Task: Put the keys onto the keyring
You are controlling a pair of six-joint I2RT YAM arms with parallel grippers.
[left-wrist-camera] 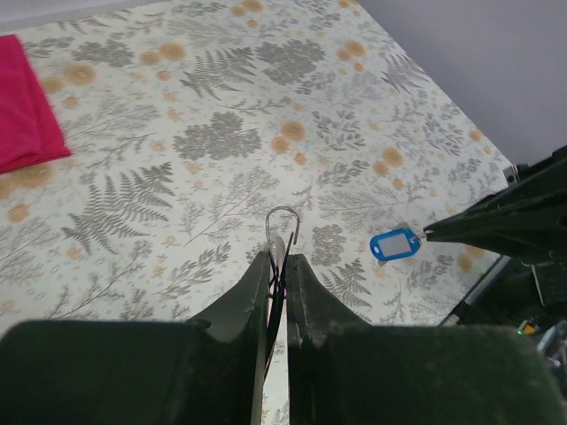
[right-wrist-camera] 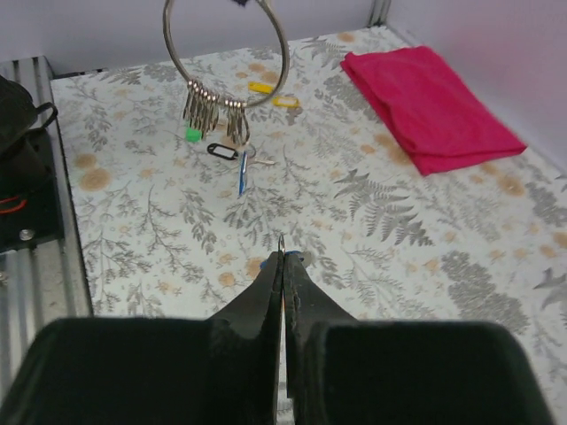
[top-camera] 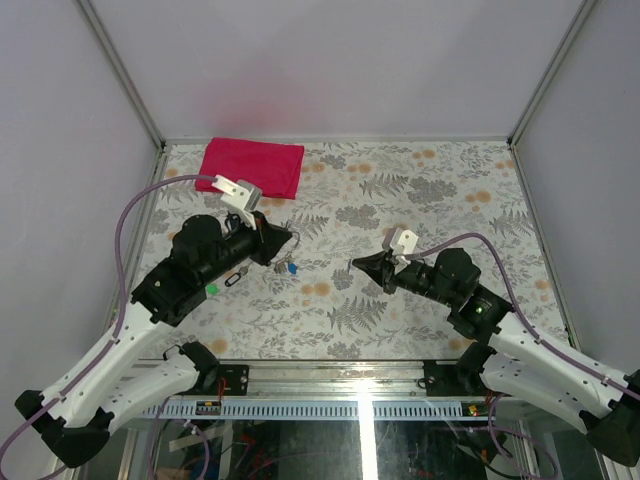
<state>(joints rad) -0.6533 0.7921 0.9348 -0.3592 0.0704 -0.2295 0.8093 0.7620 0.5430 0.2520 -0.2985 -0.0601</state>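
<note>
The left gripper (left-wrist-camera: pixel 279 258) is clenched on the keyring (right-wrist-camera: pixel 208 108), thin springy wire held above the table (right-wrist-camera: pixel 399 266), upper left in the right wrist view. The right gripper (right-wrist-camera: pixel 283 258) seems pinched on a blue key (left-wrist-camera: pixel 394 243), which looks light and slippery and is best held by its flat plastic head.

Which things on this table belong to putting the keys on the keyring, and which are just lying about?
Part of the job:
- keyring, held in the left gripper
- blue key at the tip of the right gripper
- second blue key

Just lying about:
- red cloth
- green tag
- dark oval clip
- two yellow pieces
</note>
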